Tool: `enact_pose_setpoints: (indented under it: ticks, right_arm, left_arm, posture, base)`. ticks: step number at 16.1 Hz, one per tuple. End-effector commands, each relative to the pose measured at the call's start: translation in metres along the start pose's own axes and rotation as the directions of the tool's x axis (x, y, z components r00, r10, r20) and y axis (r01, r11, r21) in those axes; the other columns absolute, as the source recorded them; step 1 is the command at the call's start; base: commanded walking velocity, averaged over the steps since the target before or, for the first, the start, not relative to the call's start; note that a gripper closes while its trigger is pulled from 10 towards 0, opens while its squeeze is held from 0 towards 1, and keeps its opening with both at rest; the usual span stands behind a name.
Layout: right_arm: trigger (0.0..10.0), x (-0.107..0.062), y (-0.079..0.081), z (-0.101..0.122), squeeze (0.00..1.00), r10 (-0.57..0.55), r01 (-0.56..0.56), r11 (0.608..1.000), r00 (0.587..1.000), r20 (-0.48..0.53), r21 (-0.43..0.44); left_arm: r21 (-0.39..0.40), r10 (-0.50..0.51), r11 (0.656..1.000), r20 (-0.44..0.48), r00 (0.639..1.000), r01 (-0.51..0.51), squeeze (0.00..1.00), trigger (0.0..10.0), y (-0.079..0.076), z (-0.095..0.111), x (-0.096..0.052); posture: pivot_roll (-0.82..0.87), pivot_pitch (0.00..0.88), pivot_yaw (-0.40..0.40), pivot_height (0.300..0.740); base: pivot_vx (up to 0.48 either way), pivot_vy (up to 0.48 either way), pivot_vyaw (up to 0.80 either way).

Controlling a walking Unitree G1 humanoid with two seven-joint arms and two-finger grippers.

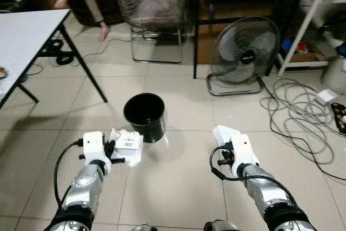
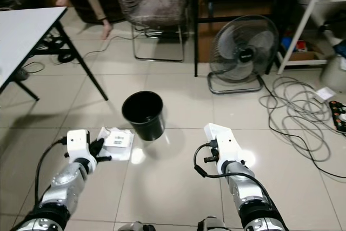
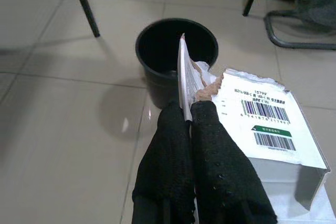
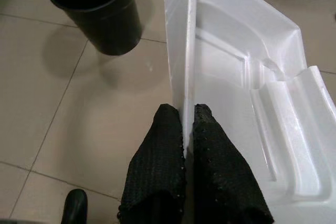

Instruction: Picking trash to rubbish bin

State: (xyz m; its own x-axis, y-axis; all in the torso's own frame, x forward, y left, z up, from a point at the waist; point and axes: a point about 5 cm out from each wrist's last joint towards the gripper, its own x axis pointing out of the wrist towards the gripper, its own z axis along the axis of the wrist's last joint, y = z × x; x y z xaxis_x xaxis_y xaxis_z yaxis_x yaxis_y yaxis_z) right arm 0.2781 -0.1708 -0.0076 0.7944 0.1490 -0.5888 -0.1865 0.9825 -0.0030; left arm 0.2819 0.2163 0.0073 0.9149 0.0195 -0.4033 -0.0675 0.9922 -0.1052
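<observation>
Both grippers are already loaded, so we're basically at the drop-off stage. Our left gripper [image 3: 189,116] is pinched tight on the torn flap of a white carton [image 3: 273,129], fingers [image 3: 173,150] pressed together with just the cardboard edge between them. Our right gripper [image 4: 188,116] is clamped the same way on the thin rim of a moulded white tray [image 4: 247,93], looks like foam or vacuum-formed plastic packaging.

We'd guess both pieces are super light and fairly stiff. The carton is already ripped, so that flap could tear further or fold if we swing it hard; a grab lower on the box wall would be safer. The tray looks brittle-ish and smooth, so the edge pinch might slip or crack it, but it weighs next to nothing.

Writing-wise, the carton has a barcode sticker with digits above and below the bars plus a small green label underneath; too small for us to read reliably. No brand we can make out.

Further out, the bin [image 1: 144,115] stands upright on the tile floor [image 1: 178,187], just beyond the carton and well left of the tray. A fan [image 1: 243,52] and cables [image 1: 297,112] lie farther back.
</observation>
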Motion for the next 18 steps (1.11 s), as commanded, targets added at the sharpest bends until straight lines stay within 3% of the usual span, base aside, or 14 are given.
enact_pose_setpoints:
  ticks: [1,15,18]
  right_arm:
    - [10.0,0.0014,0.0033,0.0029,0.00,0.014,-0.014,1.000,1.000,0.017,0.009]
    - [10.0,0.0009,0.0030,-0.0039,0.00,0.006,-0.006,1.000,1.000,0.009,0.012]
    - [10.0,0.0008,0.0029,-0.0052,0.00,0.004,-0.004,1.000,1.000,0.008,0.008]
  left_arm:
    - [0.011,-0.008,1.000,0.019,1.000,0.008,0.00,0.0,0.0015,0.0046,0.0012]
    - [0.029,-0.023,0.999,0.011,1.000,0.023,0.00,0.0,0.0033,0.0017,-0.0003]
    - [0.024,-0.019,1.000,0.007,1.000,0.019,0.00,0.0,0.0039,0.0008,-0.0004]
  posture:
    - [-0.16,0.133,0.120,0.740]
    - [-0.16,0.141,0.129,0.740]
    - [-0.16,0.142,0.130,0.740]
  base:
    - [0.311,0.000,0.00]
    - [0.427,0.000,0.00]
    - [0.000,0.000,0.00]
